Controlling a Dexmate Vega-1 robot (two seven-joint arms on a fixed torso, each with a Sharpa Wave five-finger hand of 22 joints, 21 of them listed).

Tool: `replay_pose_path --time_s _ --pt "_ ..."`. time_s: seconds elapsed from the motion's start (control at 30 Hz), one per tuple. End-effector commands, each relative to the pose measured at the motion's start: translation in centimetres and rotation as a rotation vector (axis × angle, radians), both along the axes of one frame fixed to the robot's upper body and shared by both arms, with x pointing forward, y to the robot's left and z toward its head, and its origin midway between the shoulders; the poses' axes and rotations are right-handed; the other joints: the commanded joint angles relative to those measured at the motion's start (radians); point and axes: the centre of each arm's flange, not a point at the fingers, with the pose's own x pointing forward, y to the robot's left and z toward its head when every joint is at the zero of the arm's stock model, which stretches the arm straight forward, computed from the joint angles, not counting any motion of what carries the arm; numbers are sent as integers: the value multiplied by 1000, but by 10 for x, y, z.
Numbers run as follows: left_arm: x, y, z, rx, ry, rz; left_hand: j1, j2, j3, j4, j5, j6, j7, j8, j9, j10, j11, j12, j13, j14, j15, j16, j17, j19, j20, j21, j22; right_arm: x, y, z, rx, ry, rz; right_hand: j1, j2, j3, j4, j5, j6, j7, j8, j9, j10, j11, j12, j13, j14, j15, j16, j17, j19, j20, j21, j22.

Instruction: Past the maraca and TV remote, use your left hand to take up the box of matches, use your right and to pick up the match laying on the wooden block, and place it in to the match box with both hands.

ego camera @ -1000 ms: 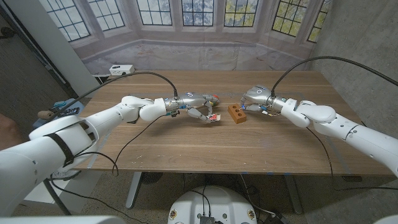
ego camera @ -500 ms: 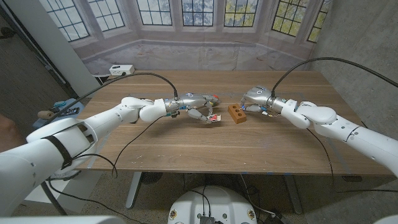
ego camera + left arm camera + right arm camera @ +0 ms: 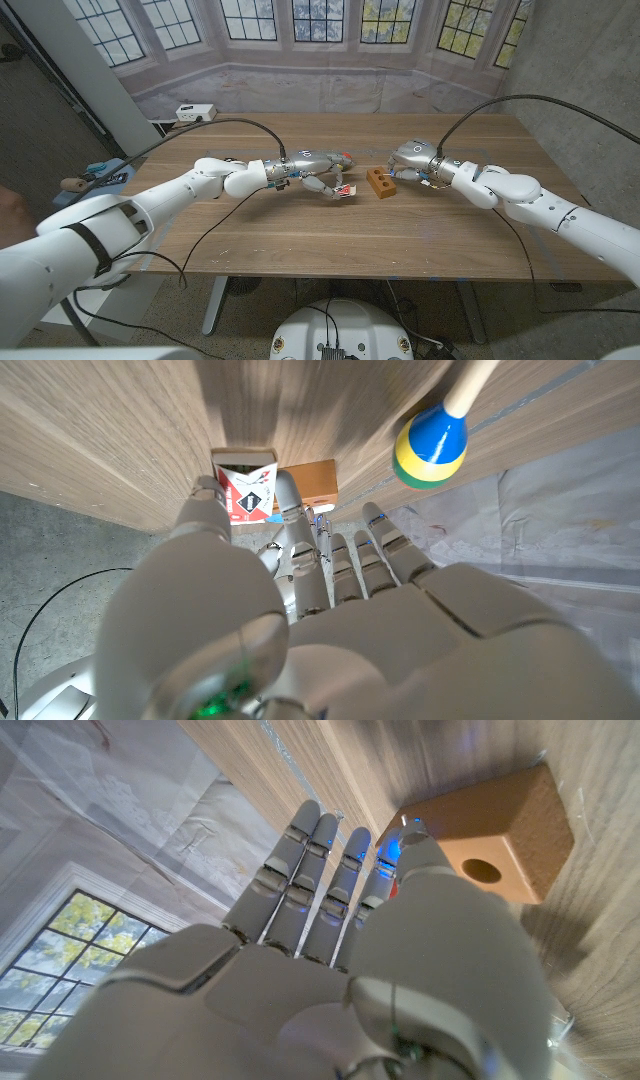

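Here the left robot hand point(image 3: 318, 178) pinches the matchbox point(image 3: 343, 190) above the table point(image 3: 300, 235); the right robot hand point(image 3: 408, 163) touches the wooden block point(image 3: 380, 183), grip unclear.

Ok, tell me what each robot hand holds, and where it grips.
Left robot hand pinches the matchbox by its sides. Right robot hand at the wooden block: cannot tell.

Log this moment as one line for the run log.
left hand: pinching matchbox | right hand: at wooden block, match not discernible | maraca: on table beside left hand
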Motion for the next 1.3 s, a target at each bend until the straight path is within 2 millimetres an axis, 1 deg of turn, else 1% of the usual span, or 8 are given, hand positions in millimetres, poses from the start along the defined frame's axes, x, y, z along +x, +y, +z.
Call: replay_pose_path --time_s 0.03,0.23,0.8,0.97,1.0,1.1,1.17,1.3 --pt "-2 1 0 -2 -4 -1 31 33 -6 1 10 2 -3 7 2 6 -2 -3 3 8 -3 0 4 4 -5 0 6 -3 3 -1 28 -3 4 20 1 3 -5 1 16 3 10 3 14 -6 6 5 13 -144 4 2 11 -63 6 4" --pt "-2 1 -1 0 -4 -5 32 34 -6 1 10 1 -1 8 2 5 -1 -3 3 8 -2 0 4 3 -5 0 6 -4 3 0 38 -3 -1 28 2 4 -6 1 24 3 13 3 23 -5 7 5 22 -144 4 0 15 -71 9 4" --pt "-3 0 -1 1 -9 -12 32 34 -8 1 10 -1 -1 9 1 3 0 -4 3 7 -2 0 4 2 -7 -1 6 -7 2 3 60 -6 -17 33 3 1 -3 -1 34 6 15 3 33 -1 7 5 37 -142 4 -1 21 -72 13 5" --pt "-3 -1 -1 1 -9 -11 31 34 -8 2 10 -1 -2 9 0 3 -1 -4 3 7 -1 0 4 1 -5 -1 6 -8 2 2 54 -2 -28 28 -2 -4 1 -3 11 5 5 4 17 2 -1 6 31 -138 -6 -6 16 -71 12 6" --pt "-4 -1 -1 1 -10 -12 31 34 -8 2 10 -1 -2 9 0 2 0 -4 3 7 -1 0 4 0 -5 -1 6 -8 2 1 53 -1 -31 24 -3 -6 3 -4 -1 -2 -1 4 4 0 -8 6 29 -138 -9 -6 14 -70 11 6" --pt "-4 -2 -2 1 -10 -12 31 33 -9 2 9 0 -2 9 -1 1 -1 -4 3 6 -2 -1 4 1 -6 -1 6 -10 2 0 51 8 -40 22 -9 -12 4 -5 -29 -1 -14 4 -14 -2 -17 7 22 -138 -15 -8 4 -65 8 6" --pt "-4 -2 -2 1 -11 -12 31 34 -9 2 9 -5 -2 8 -1 0 -1 -5 3 6 -1 -1 4 0 -6 -1 6 -10 2 0 50 11 -43 17 -12 -15 6 -5 -36 1 -17 4 -22 -4 -22 7 17 -134 -19 -9 0 -64 7 6" --pt "-5 -3 -2 1 -11 -15 31 34 -9 2 9 -8 -2 8 0 -1 -1 -5 3 5 0 -1 4 0 -5 -1 6 -11 2 -1 51 16 -50 18 -16 -19 6 -5 -53 0 -25 4 -47 1 -34 7 8 -136 -25 -9 -5 -61 5 6"
